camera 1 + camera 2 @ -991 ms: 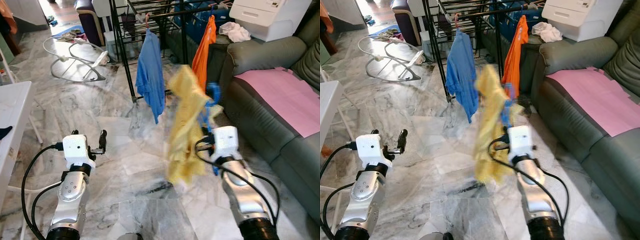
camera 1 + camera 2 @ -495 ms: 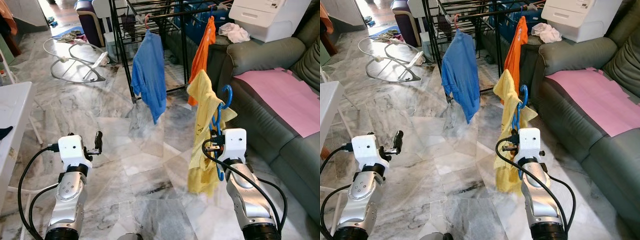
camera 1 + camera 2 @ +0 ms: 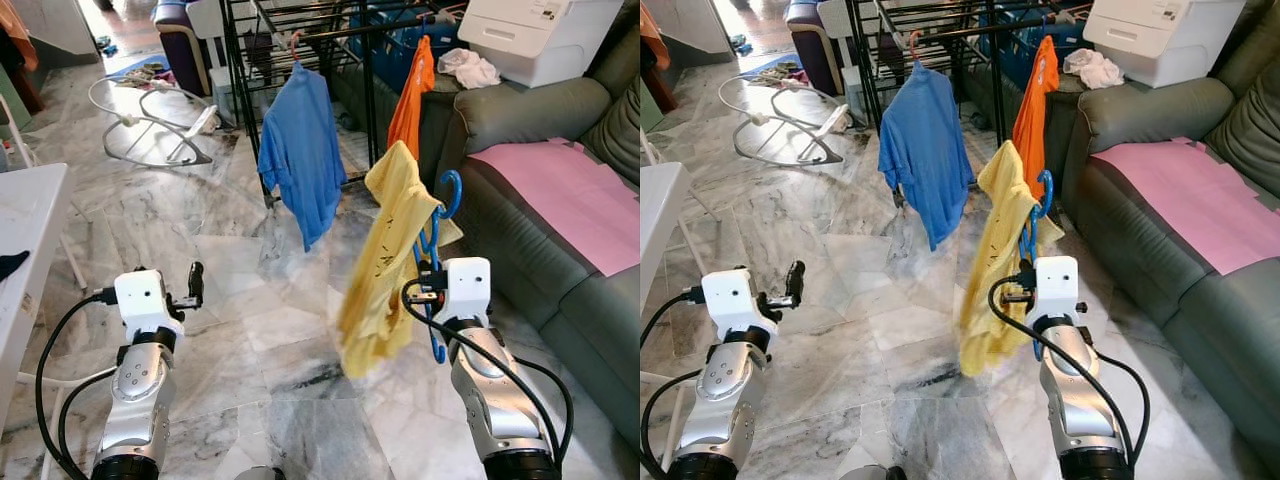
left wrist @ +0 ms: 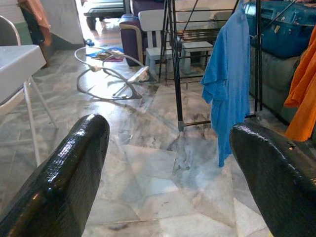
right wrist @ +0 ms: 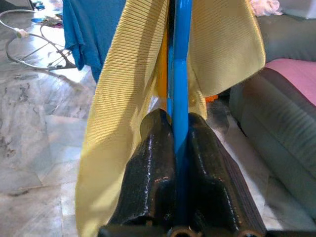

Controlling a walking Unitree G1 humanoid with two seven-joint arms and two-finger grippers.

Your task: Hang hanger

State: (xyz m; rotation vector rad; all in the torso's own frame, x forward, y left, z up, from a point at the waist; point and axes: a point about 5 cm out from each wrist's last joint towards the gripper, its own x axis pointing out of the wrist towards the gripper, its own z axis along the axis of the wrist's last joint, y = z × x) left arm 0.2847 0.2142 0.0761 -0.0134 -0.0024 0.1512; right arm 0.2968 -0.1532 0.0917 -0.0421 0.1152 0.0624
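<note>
Meanwhile our right tool (image 3: 432, 282) stayed clamped on the blue hanger (image 5: 178, 74); its yellow shirt (image 3: 385, 270) had swung left, still short of the rack (image 3: 300, 30) ahead. Our left tool (image 4: 168, 163) hung open, empty.

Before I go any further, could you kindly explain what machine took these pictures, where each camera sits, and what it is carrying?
This is a robot with two silver arms, each ending in two long black fingers. The two wide pictures come from a stereo camera on its head, looking forward and down at a marble floor. The other two come from cameras on the wrists, looking along the fingers.

The right gripper is closed on a blue hanger that carries a yellow shirt. The left gripper is open and holds nothing.

Ahead stands a black drying rack with a blue shirt and an orange garment already hanging. To the robot's right is a grey sofa with a pink cloth; to its left is a white table.
</note>
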